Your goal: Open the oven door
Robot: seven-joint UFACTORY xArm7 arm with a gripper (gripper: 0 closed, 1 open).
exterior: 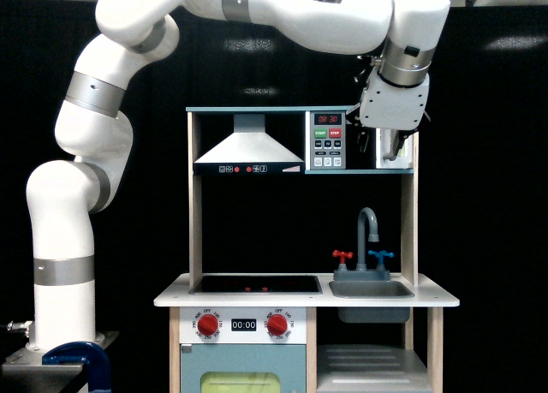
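small white toy oven door with yellow-green window point(392, 150), top shelf, exterior view's right, partly hidden | white gripper point(382, 143) at it, fingers' spread cannot be told | likely light, free-swinging plastic; take the vertical grey bar handle

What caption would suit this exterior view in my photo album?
White robot arm's hand at the oven door on a toy kitchen's top shelf, above the faucet and sink.
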